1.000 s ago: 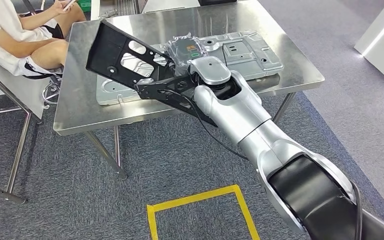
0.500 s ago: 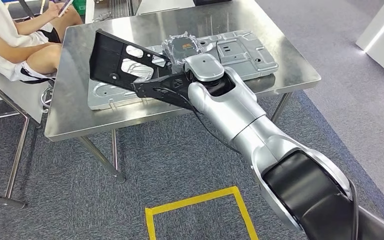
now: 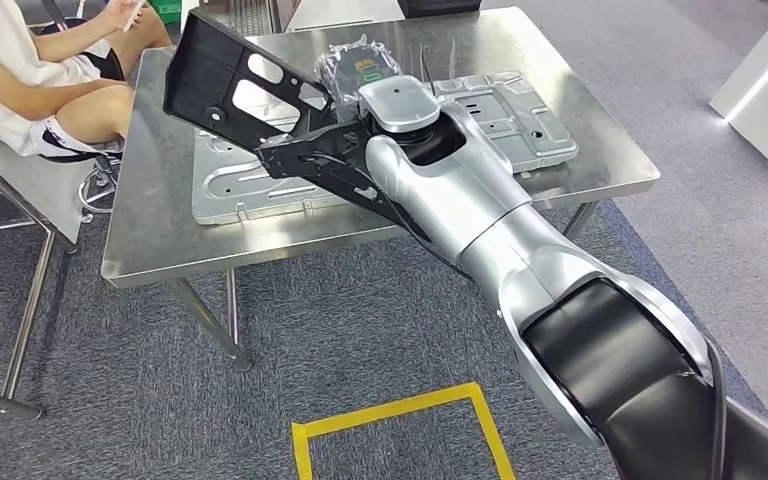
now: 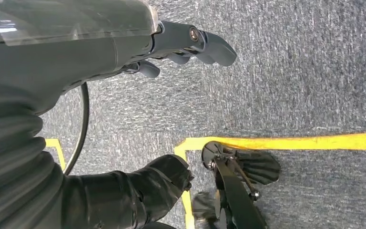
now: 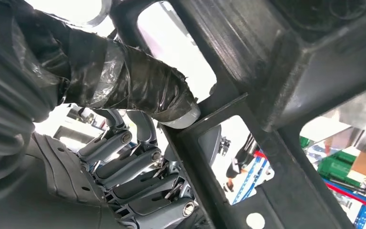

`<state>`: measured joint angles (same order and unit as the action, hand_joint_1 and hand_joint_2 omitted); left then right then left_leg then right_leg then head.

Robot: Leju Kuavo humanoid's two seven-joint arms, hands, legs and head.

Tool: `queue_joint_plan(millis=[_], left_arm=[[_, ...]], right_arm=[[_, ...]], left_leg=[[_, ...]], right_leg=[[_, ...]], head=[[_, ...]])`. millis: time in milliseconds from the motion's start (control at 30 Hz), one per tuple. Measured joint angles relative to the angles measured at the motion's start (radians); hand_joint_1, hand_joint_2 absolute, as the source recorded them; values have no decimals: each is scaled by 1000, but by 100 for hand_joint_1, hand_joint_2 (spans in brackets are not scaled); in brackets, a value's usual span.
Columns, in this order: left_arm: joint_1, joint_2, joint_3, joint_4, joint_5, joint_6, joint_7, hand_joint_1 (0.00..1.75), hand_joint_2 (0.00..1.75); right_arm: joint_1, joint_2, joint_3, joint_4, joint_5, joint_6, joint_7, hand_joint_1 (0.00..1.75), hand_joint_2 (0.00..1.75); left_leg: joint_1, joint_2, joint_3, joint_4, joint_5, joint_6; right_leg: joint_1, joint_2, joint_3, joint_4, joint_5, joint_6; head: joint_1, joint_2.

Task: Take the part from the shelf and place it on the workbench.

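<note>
- Head view: robot's right hand [image 3: 345, 150] holds a black frame part [image 3: 250, 100] raised and tilted above the steel workbench [image 3: 150, 240], broad perforated end highest and toward the far-left corner, narrow end at the wrist. Looks like the carry-over stage; part not yet set down.
- Part hangs over a grey stamped metal panel [image 3: 260, 180] already lying flat on the bench, w/ the clear-wrapped right hand above it. Tilt probably keeps the long frame clear of that panel while a spot is found.
- Right wrist view: fingers [image 5: 133, 171] curl round one black strut of the part [image 5: 276, 95], taped thumb [image 5: 143, 90] pressing the opposite side – a firm clamp on a thin rib, prob. because the frame offers no solid face to grasp.
- Left wrist view: left hand [image 4: 181, 45] hangs over grey carpet nr yellow floor tape [image 4: 314, 141], holding nothing, fingers loosely bent but apart; arm idle, since one hand carries the part.
- Seated person [image 3: 30, 70] at the bench's far-left corner, close to the raised end – a risk if the part swings that way.
- Judged: bare steel toward the near-left edge seems the likeliest landing area.
</note>
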<state>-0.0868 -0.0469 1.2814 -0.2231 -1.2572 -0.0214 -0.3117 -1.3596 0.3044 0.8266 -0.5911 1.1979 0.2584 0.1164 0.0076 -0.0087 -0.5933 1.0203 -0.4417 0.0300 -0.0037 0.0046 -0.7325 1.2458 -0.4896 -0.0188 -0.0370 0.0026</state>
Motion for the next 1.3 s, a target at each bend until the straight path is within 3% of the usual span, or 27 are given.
queue_joint_plan(millis=[67,100,167,267,367,400,433,467,533,600,767,800,867,933,967,1000,1067,1100,1167,1233,1300], left_arm=[[1,-3,0,0,1,0,1,0,175],[1,-5,0,0,2,-1,2,0,175],[0,-7,0,0,2,-2,4,0,175],[0,-5,0,0,4,-4,5,0,175],[1,-5,0,0,6,-6,5,0,175],[1,-5,0,0,7,-6,5,0,175],[1,-5,0,0,7,-6,5,0,175],[2,-4,0,0,8,-6,5,0,175],[3,-3,0,0,8,-6,4,0,175],[3,-3,0,0,8,-6,3,0,175],[2,-3,0,0,11,-8,-5,0,175],[3,-3,0,0,12,-10,-6,0,175],[3,-2,0,0,15,-12,-5,0,175],[2,-1,0,0,17,-13,-2,0,175],[2,0,0,0,18,-13,0,0,175],[3,0,0,0,18,-13,2,0,175],[5,0,0,0,19,-14,3,0,175],[5,0,0,0,19,-14,3,0,175],[4,0,0,0,19,-15,3,0,175],[2,2,0,0,20,-15,2,0,175],[2,4,0,0,21,-16,1,0,175]], right_arm=[[-19,0,-1,6,6,5,0,175,175],[-28,0,-1,8,8,8,0,175,175],[-40,-1,-4,13,15,13,0,175,175],[-55,-3,-11,20,26,21,4,175,175],[-74,-3,-12,26,34,28,6,175,175],[-77,-3,-12,28,35,30,6,175,175],[-77,-3,-12,31,35,31,6,175,175],[-77,-3,-12,33,35,32,6,175,175],[-79,-3,-12,35,37,32,6,175,175],[-87,-3,-12,37,40,38,5,175,175],[-130,-12,-16,42,36,84,-19,175,175],[-144,-18,-19,42,33,89,-24,175,175],[-167,-33,-25,45,26,94,-37,175,175],[-174,-47,-30,50,19,97,-50,175,175],[-175,-54,-31,53,17,98,-55,175,175],[-176,-61,-33,57,15,98,-60,175,175],[-182,-72,-35,63,12,98,-70,175,175],[-186,-76,-35,66,9,97,-74,175,175],[-190,-84,-36,72,0,96,-81,175,175],[-192,-91,-38,76,-6,95,-83,175,175],[-194,-96,-39,77,-10,95,-83,175,175]], left_leg=[[-3,-1,6,3,-9,-4],[-4,-2,6,3,-11,-7],[-5,-2,5,1,-13,-16],[-4,0,-2,24,-34,-31],[4,2,-87,194,-105,-50],[7,3,-120,248,-118,-56],[10,3,-140,272,-112,-60],[14,3,-140,255,-86,-64],[19,5,-92,130,-6,-69],[16,5,-43,25,31,-64],[14,4,-25,-4,22,-31],[15,5,-21,-7,21,-23],[13,5,-15,-7,15,-11],[11,3,-7,-6,8,-5],[11,1,-3,-5,4,-5],[10,-1,2,-3,-1,-5],[7,-2,10,0,-11,-10],[5,-3,11,2,-15,-13],[3,-2,10,1,-18,-22],[4,-1,12,0,-22,-31],[5,1,-3,40,-49,-41]], right_leg=[[7,0,53,-131,62,-13],[10,-1,71,-171,73,-17],[14,0,82,-195,69,-19],[3,-2,100,-217,71,-27],[-2,-3,116,-227,67,-34],[-2,-4,119,-226,63,-34],[-3,-3,122,-224,59,-33],[-4,-3,126,-221,54,-31],[-8,-2,134,-215,42,-23],[-6,0,137,-208,32,-12],[-5,0,126,-183,10,11],[-5,0,108,-144,-9,14],[-7,0,42,-18,-60,18],[-8,0,-19,78,-76,19],[-8,0,-26,75,-55,17],[-7,0,-15,34,-18,13],[-2,-1,37,-99,57,1],[2,-2,60,-152,75,-3],[9,-3,79,-193,74,-8],[5,-3,86,-206,72,-12],[-2,-4,99,-219,72,-19]], head=[[0,0],[0,0],[1,0],[0,0],[-1,0],[-1,0],[-1,0],[-1,0],[-1,0],[-1,0],[0,0],[0,0],[0,0],[0,0],[0,0],[0,0],[0,0],[0,0],[0,0],[0,0],[0,0]])
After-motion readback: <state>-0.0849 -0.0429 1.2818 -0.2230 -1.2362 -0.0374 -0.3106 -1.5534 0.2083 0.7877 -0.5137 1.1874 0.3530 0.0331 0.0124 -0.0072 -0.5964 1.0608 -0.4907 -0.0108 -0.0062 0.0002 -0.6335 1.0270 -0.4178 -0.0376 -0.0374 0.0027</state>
